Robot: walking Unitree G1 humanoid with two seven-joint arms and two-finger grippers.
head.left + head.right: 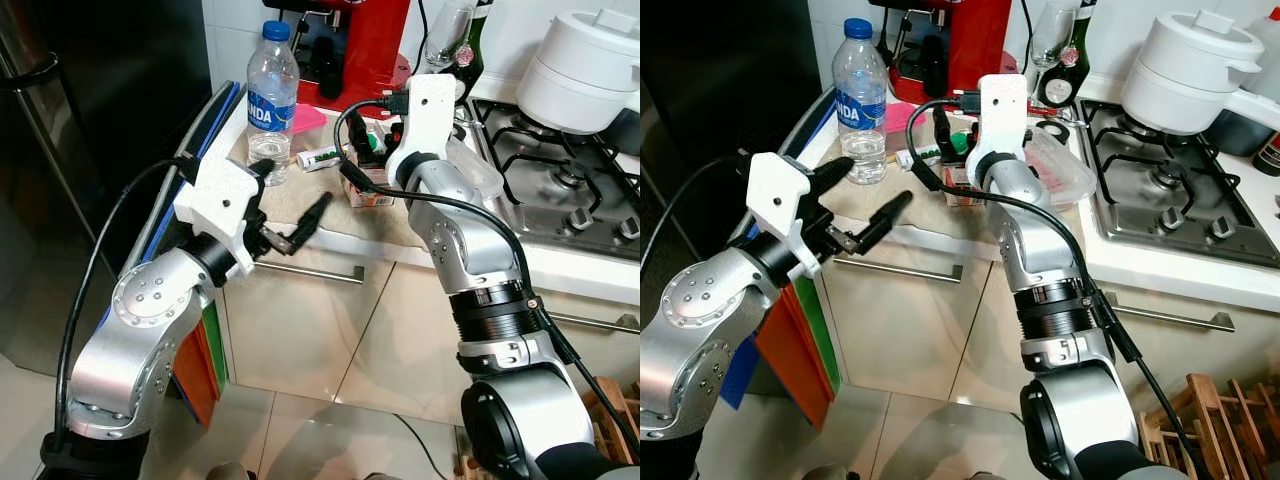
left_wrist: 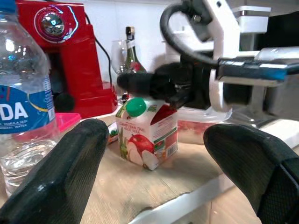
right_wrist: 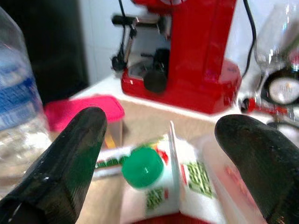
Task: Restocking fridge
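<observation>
A small juice carton (image 1: 371,193) with a green cap (image 3: 142,167) stands on the beige counter (image 1: 300,203). My right gripper (image 1: 372,140) hovers open just above it, one finger on each side of the cap and not touching. To the left stands a clear water bottle (image 1: 272,95) with a blue cap. My left gripper (image 1: 293,188) is open at the counter's front edge, right of the bottle and pointing toward the carton (image 2: 148,140). Nothing is held by either gripper.
The dark fridge (image 1: 90,110) stands at the left, its door closed. Behind the carton are a red coffee machine (image 1: 365,45), a pink-lidded box (image 1: 308,118), a wine glass (image 1: 447,35) and a clear tray (image 1: 1060,165). A gas hob (image 1: 560,185) with a white pot (image 1: 580,70) lies right.
</observation>
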